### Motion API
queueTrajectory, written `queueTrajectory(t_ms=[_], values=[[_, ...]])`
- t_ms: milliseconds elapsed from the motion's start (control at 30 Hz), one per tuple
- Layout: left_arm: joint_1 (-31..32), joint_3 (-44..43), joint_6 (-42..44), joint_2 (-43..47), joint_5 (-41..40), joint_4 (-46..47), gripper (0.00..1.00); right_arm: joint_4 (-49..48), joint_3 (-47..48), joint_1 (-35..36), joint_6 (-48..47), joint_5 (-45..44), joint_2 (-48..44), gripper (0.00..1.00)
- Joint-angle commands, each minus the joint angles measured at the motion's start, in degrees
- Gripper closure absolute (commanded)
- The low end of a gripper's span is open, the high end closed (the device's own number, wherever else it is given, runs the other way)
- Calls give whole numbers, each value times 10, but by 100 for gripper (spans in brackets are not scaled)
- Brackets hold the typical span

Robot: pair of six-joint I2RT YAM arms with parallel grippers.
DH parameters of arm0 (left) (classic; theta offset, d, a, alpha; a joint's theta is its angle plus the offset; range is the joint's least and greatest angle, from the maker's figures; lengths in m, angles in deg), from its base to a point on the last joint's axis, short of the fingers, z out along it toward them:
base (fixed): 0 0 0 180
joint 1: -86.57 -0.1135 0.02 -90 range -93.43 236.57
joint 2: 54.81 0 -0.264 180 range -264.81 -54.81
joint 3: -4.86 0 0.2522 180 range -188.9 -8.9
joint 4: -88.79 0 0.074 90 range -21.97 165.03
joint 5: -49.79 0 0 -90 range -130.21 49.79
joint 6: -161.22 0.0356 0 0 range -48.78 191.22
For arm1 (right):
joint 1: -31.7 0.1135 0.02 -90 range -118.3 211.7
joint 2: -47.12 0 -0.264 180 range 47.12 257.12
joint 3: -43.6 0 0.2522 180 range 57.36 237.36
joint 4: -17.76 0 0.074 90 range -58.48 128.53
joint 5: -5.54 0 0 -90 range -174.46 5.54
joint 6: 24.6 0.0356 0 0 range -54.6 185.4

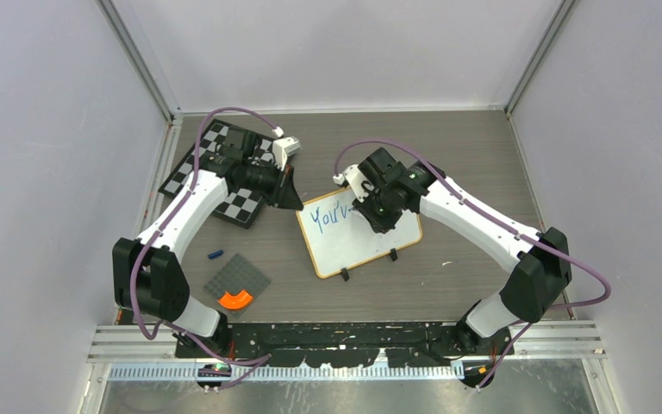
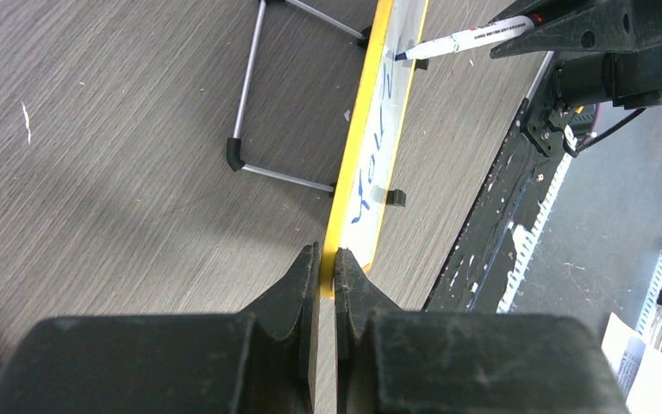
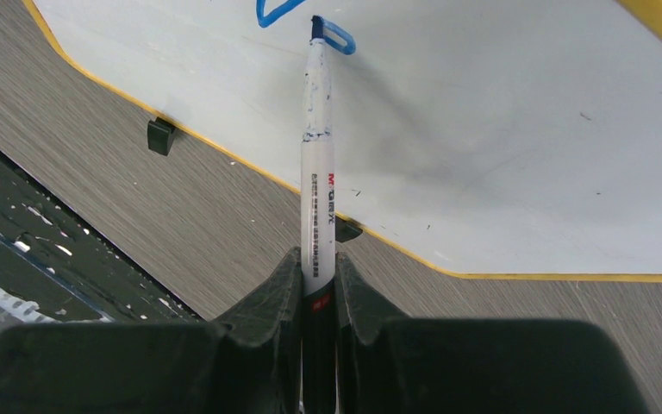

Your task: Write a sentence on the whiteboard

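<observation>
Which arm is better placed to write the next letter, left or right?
Right. The right claw is shut on the marker, whose tip sits at a blue stroke on the whiteboard. The left claw is shut on the board's frame edge and holds no pen.

The whiteboard (image 1: 351,247) stands propped at a slant, bearing blue writing "You'v".

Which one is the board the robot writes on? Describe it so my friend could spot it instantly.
Start at the middle of the grey wooden table. The whiteboard stands there, framed in yellow. Unlike the checkered chessboard to its left, it is plain white with blue handwriting.
</observation>
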Motion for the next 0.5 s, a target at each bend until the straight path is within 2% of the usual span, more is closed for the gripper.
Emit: queueTrajectory(t_ms=[0, 467], values=[[4, 8, 4, 3, -1, 4, 100, -26, -12, 4, 8, 1, -4, 100], [4, 9, 2, 6, -1, 4, 100, -15, -25, -2, 7, -20, -32, 100]])
